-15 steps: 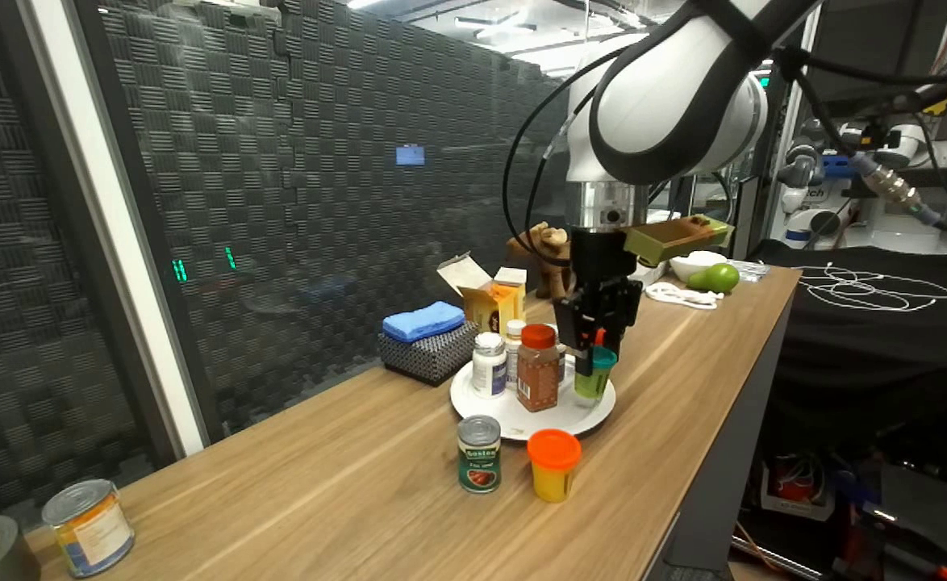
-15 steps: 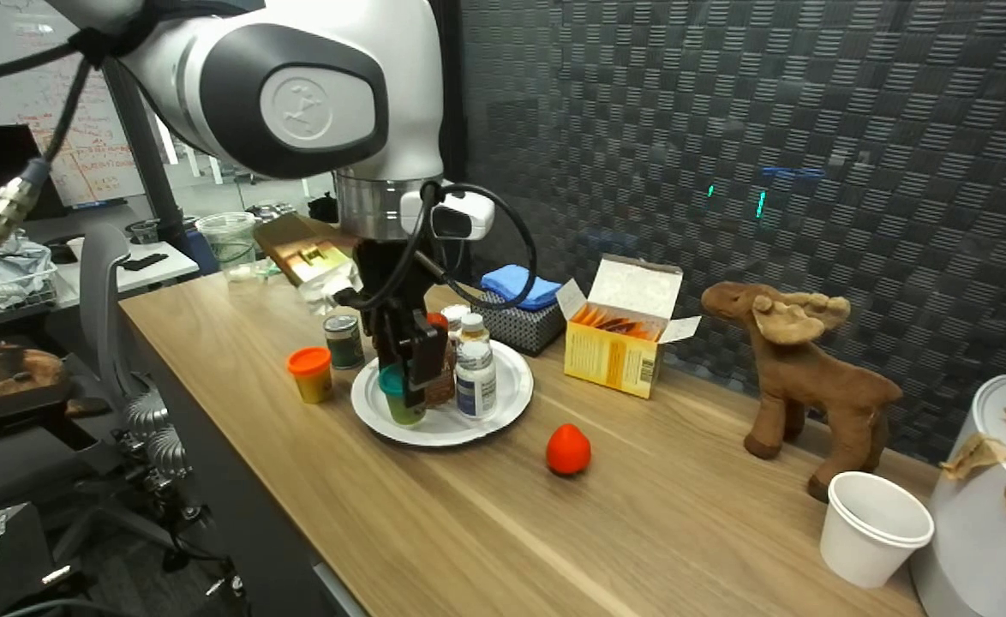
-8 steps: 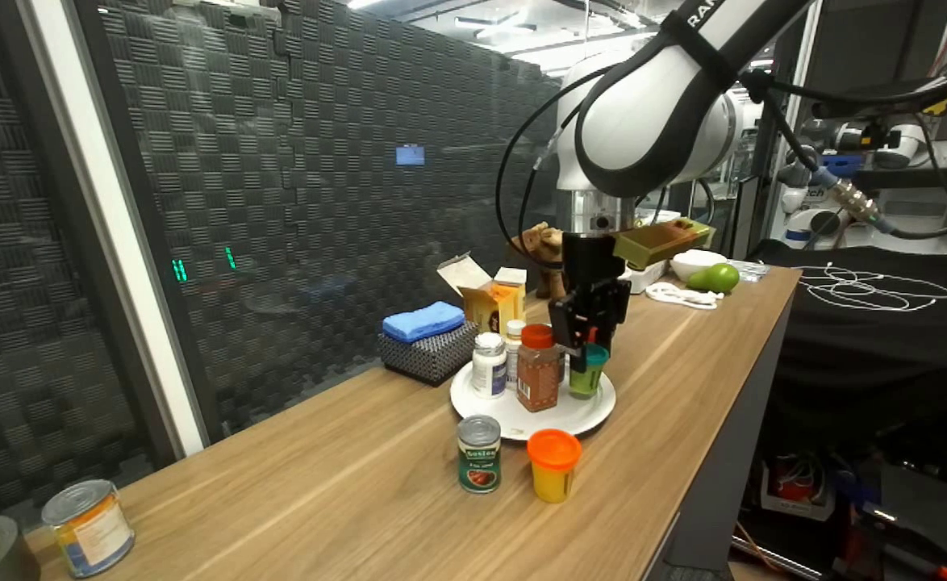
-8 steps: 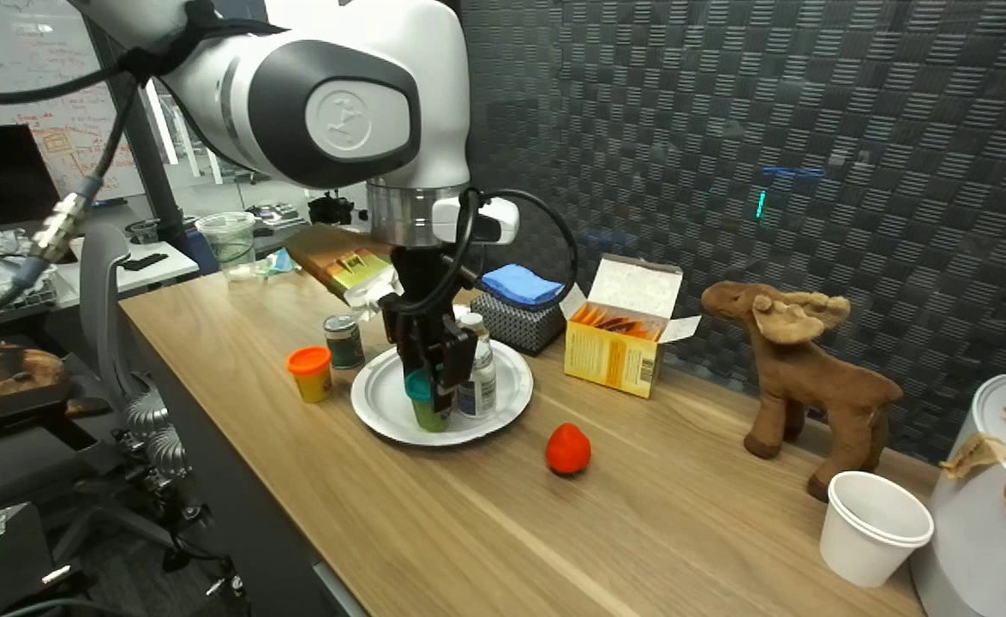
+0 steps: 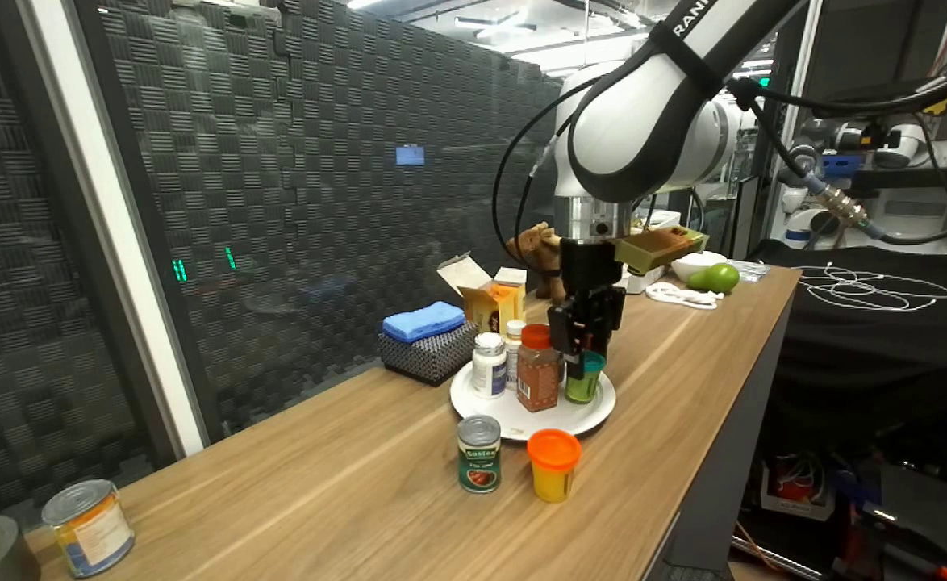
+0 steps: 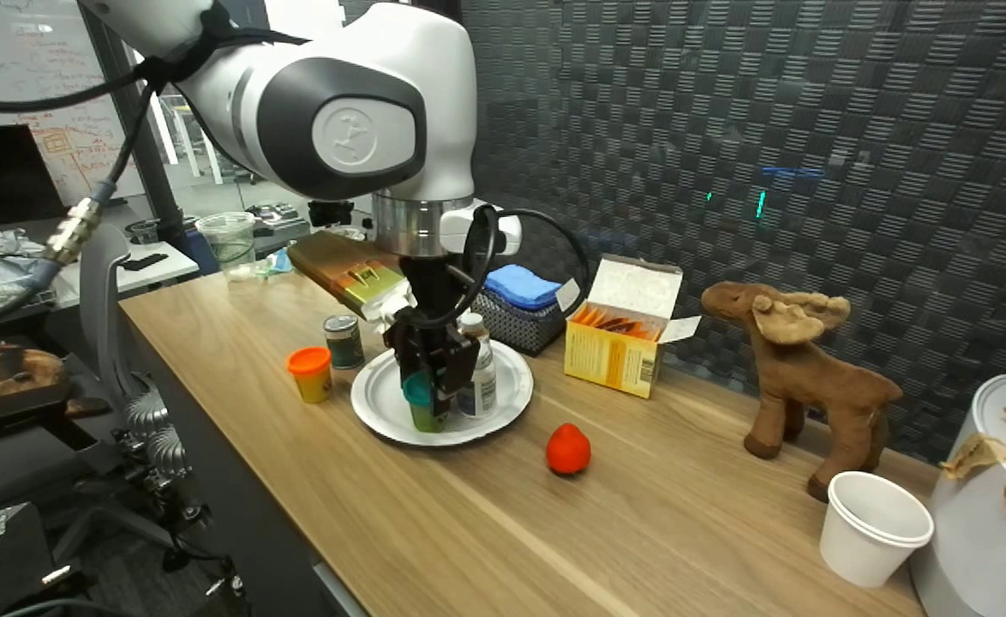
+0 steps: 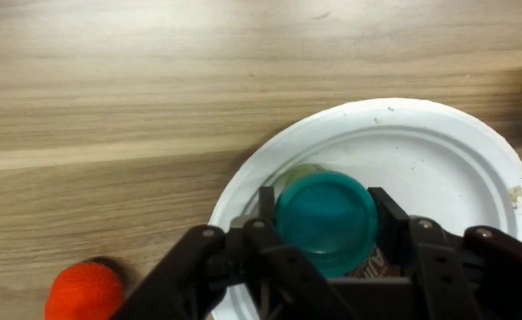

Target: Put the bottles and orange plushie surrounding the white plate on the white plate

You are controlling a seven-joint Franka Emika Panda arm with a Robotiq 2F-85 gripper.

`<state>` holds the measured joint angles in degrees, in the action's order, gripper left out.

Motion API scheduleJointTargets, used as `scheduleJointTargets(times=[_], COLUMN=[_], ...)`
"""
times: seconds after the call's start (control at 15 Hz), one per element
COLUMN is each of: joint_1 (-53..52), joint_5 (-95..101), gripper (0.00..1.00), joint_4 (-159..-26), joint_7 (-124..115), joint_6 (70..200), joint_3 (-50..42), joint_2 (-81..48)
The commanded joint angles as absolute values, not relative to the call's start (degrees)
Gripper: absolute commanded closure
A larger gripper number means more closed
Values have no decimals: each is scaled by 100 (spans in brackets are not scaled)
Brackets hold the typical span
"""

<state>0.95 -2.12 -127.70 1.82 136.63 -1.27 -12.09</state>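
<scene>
The black claw (image 7: 323,199), only partly closed, grips the green teal-lidded plastic tub (image 5: 582,390). Beneath is the round white plate (image 7: 443,186).

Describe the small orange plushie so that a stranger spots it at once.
On the long brown wooden counter, find the round white plate. Beyond its rim, toward the brown plush moose, sits the squat orange-red plushie. Unlike the yellow tub with an orange lid, it is one rounded, lidless lump.
</scene>
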Motion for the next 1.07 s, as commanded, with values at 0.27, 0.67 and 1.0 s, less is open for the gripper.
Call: scheduleJointTargets(times=[0.27,0.67,1.0], joint_1=[179,-122,-487], joint_5=[-535,-221,-583], gripper=[0,1,0], joint_4=[-12710,-13035,-12771], joint_7=[640,314,-359], joint_6=[13611,12859,11591], joint_3=[-35,180,530], joint_2=[-1072,37,707])
